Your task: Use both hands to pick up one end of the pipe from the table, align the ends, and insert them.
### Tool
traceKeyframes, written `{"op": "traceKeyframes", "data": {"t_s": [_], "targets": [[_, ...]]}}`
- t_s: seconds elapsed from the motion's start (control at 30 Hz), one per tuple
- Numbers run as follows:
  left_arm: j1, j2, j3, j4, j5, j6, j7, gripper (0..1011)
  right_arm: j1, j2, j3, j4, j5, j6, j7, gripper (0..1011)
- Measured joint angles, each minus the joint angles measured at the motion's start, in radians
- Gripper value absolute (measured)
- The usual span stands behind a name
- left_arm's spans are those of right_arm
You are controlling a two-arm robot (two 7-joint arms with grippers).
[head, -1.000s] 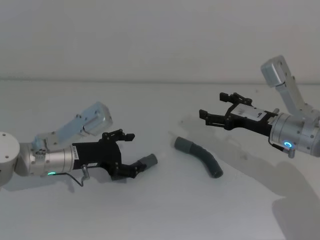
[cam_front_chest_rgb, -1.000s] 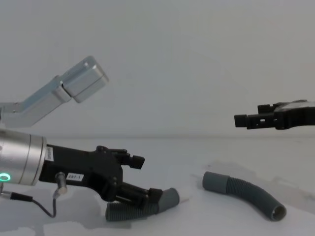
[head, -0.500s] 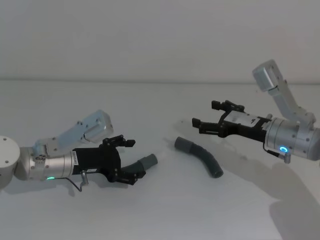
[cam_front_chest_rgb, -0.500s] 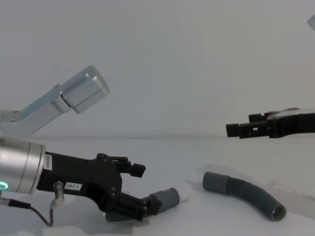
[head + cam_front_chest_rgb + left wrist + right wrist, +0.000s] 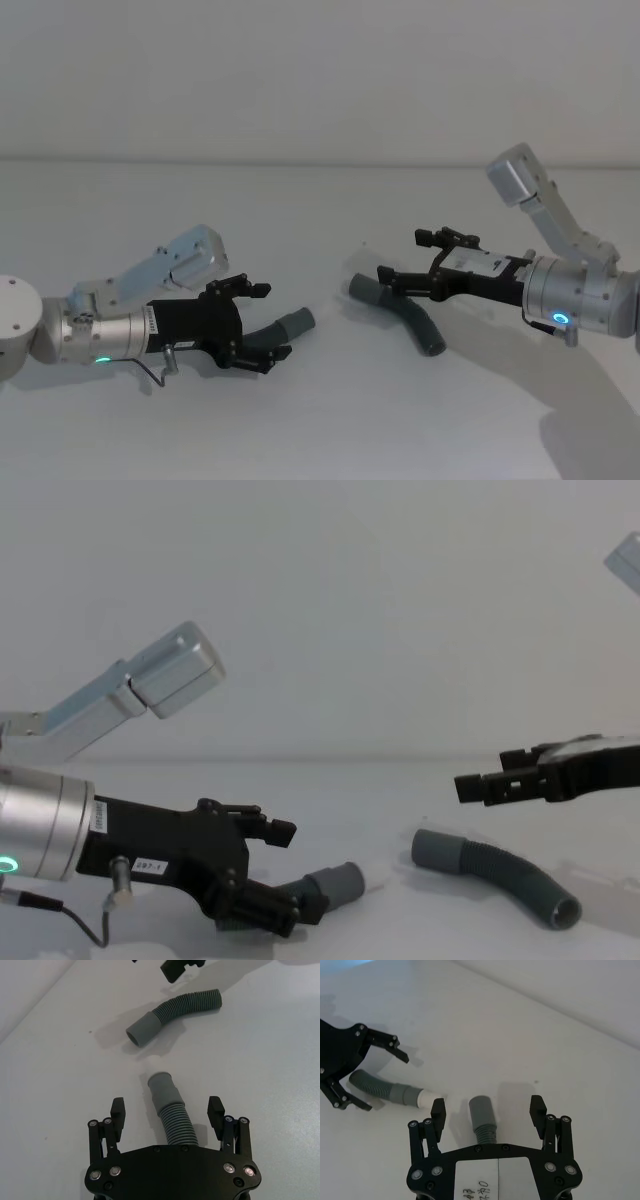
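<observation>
Hose pieces lie apart on the table (image 5: 320,430). The left hose (image 5: 288,327) is at the lower left of the head view, its white stub (image 5: 425,1099) pointing toward the middle. The right hose (image 5: 408,313) lies right of centre. The left gripper (image 5: 272,322) sits low, its fingers (image 5: 118,1111) spread either side of the left hose without pinching it. The right gripper (image 5: 402,257) hovers over the right hose's cuff (image 5: 481,1108), fingers spread wide.

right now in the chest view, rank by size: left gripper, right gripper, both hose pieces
1. left gripper, though nearest the camera
2. right hose piece and right gripper, about alike
3. left hose piece, partly hidden
</observation>
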Motion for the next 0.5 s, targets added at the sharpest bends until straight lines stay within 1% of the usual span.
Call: {"op": "traceKeyframes", "data": {"t_s": [0.5], "targets": [[-0.003,-0.001,0.004,0.005,-0.007,0.023,-0.003,1001,-0.004,0.028,-0.032,-0.009,-0.004,0.047,0.000,1002]]}}
